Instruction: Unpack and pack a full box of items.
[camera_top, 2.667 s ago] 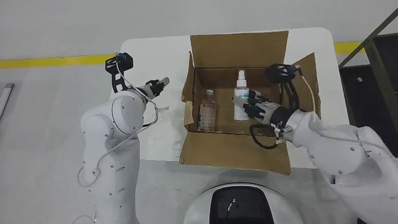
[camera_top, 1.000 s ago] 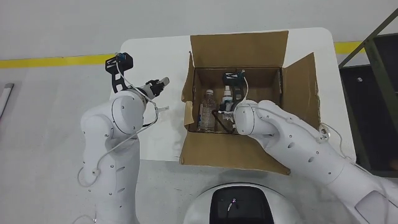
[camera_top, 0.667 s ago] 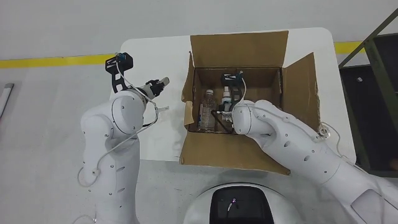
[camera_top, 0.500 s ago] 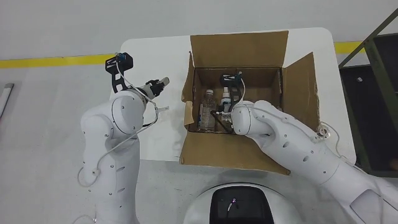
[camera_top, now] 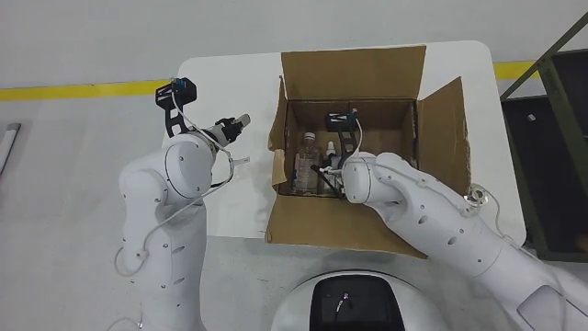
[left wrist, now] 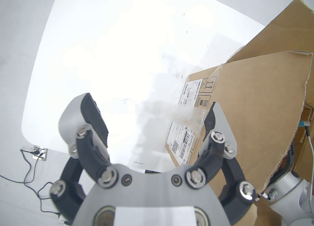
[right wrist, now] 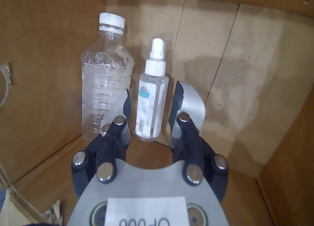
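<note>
With the right gripper (right wrist: 153,94) set around the upright spray bottle (right wrist: 152,104), jaws parted and gripping nothing, probably having just set it down. Just beside, a clear water bottle (right wrist: 106,84), in a corner of the cardboard box (right wrist: 49,40). Outside, parked wide open and empty above the white table (left wrist: 110,40), the left gripper (left wrist: 150,106).

Items recorded: one cardboard box (camera_top: 354,69); one clear plastic water bottle (right wrist: 106,79); one spray bottle (right wrist: 152,104) with white nozzle; one white table (camera_top: 230,83). Bottles total two.
</note>
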